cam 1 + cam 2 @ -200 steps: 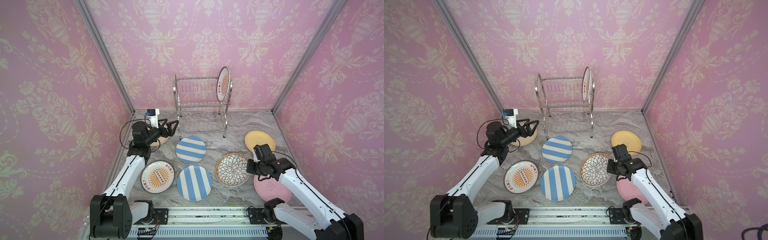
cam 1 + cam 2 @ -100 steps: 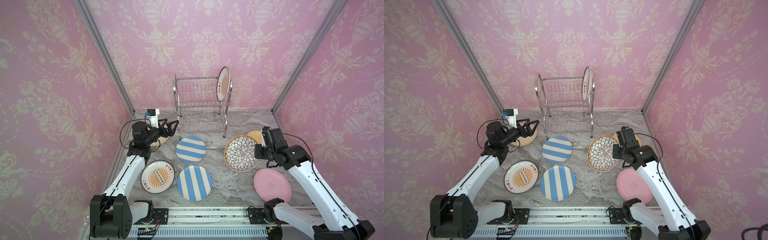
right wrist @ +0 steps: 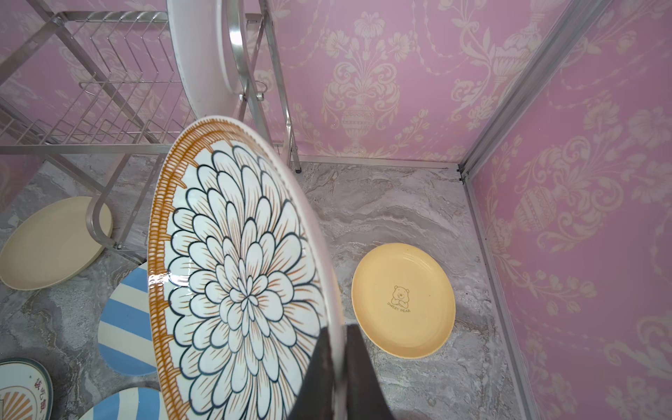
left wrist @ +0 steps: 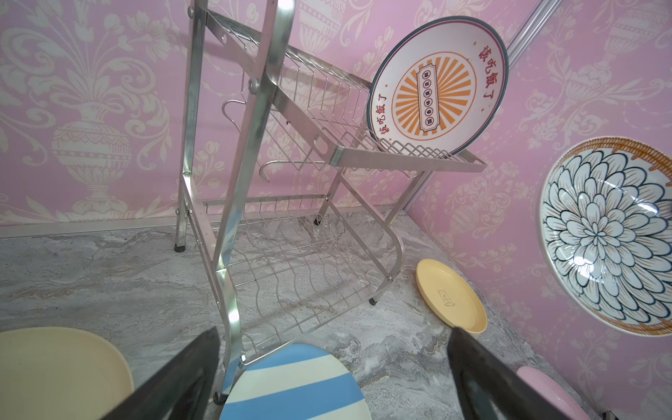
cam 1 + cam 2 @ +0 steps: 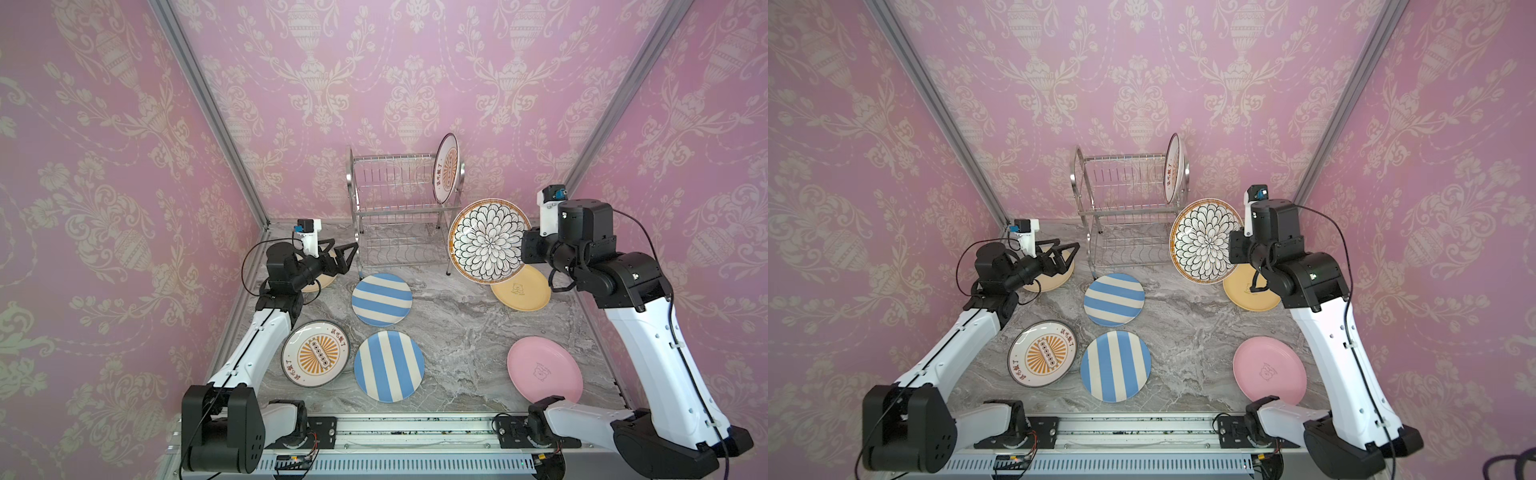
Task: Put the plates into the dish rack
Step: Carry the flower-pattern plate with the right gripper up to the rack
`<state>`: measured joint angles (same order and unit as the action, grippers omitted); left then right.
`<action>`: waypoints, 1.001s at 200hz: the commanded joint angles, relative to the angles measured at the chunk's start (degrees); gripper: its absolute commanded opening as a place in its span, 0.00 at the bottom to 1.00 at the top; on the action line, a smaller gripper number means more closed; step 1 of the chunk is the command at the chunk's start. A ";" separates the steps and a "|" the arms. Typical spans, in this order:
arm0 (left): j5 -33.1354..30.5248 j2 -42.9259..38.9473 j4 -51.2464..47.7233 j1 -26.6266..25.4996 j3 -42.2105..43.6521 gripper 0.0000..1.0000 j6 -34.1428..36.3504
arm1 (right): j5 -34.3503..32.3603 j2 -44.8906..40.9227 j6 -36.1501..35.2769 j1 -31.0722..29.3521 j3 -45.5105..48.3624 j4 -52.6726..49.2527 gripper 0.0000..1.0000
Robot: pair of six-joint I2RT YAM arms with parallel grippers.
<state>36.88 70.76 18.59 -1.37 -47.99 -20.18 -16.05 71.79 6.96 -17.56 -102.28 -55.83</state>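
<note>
One plate of the eight is loaded: a white sunburst plate [image 5: 446,168] stands on edge in the slots at the right end of the upper tier of the dish rack [image 5: 398,212], which sits far back in the middle of the worktop [image 5: 457,332]. The other upper slots and the whole lower tier hold nothing.

A second plate is in transit. The right hand [image 3: 336,363] is pinched narrow on the rim of the petal-patterned plate [image 5: 486,241]. That plate is clear of the worktop, tilted with its face partly up, just right of the rack and about level with the space between the tiers. It is in no slot yet, and it does not seem to touch the rack.

Six plates lie flat on the worktop:
- the cream plate [image 5: 1054,277] at the far left, partly under the left arm
- a second sunburst plate [image 5: 316,353] at the near left
- the far striped plate [image 5: 381,299] and the near striped plate [image 5: 388,365] in the middle
- the yellow plate [image 5: 521,293] at the far right, partly behind the raised one in both top views
- the pink plate [image 5: 544,372] at the near right

The left hand [image 5: 347,255] hangs with its jaws wide and empty, above the cream plate and just beside the rack's near left leg.

I judge the job to be in its early part: one plate is seated, one is carried and needs turning edge-on into a free slot, and six are untouched
</note>
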 commanded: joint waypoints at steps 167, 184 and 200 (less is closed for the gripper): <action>-0.06 0.05 1.60 -0.47 1.31 0.99 0.30 | -12.41 26.74 -13.49 -10.63 -28.94 41.45 0.00; 0.51 0.06 2.05 -0.48 1.32 0.99 -0.01 | -16.81 30.69 -16.94 -11.69 -32.51 43.57 0.00; 0.82 0.24 2.68 -0.48 1.27 0.99 -0.45 | -21.74 33.82 -22.76 -12.61 -33.96 48.84 0.00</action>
<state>36.75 72.05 19.68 -1.37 -47.40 -20.25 -27.70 104.03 -8.05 -29.19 -131.02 -24.58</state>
